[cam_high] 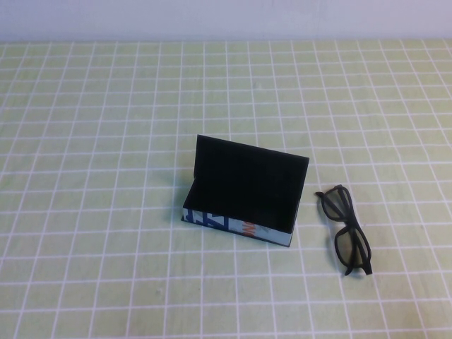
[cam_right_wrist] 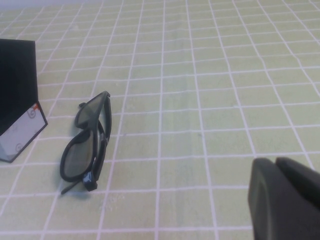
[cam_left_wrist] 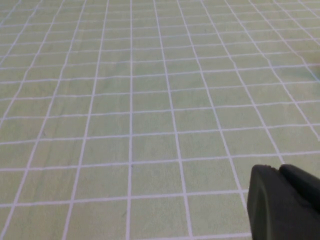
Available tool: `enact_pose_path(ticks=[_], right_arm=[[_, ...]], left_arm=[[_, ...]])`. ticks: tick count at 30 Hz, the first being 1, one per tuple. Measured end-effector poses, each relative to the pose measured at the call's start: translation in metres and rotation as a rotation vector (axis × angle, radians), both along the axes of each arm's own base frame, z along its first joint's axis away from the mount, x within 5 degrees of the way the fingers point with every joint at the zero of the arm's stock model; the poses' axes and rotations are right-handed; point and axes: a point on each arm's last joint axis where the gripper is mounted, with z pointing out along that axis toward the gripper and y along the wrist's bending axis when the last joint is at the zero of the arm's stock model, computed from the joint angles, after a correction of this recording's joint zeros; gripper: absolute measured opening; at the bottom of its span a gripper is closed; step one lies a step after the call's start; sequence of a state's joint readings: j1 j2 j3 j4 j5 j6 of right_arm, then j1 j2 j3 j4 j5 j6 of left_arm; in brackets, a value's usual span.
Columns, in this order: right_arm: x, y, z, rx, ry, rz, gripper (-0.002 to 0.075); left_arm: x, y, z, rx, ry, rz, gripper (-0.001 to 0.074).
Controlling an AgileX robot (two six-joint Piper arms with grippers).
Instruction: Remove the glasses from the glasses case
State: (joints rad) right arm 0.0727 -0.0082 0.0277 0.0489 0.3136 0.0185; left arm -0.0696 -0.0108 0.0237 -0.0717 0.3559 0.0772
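The glasses case, a black box with its flap lid standing up, sits mid-table with nothing showing in its dark interior; its pale printed front faces me. One corner of the glasses case appears in the right wrist view. The black glasses lie folded on the cloth just right of the case, apart from it, and the glasses show in the right wrist view too. My right gripper is shut and empty, some way from the glasses. My left gripper is shut over bare cloth. Neither arm shows in the high view.
A pale green tablecloth with a white grid covers the whole table. A white wall runs along the far edge.
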Motion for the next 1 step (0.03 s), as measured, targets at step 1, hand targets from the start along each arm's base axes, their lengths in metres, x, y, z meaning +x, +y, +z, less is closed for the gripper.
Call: enact_pose_path(ticks=[1], right_arm=[[0.0,0.0,0.0,0.0,0.0,0.0,-0.0018]], left_arm=[[0.0001,-0.0002,0.0002,-0.021,-0.001,0.004,-0.0004]])
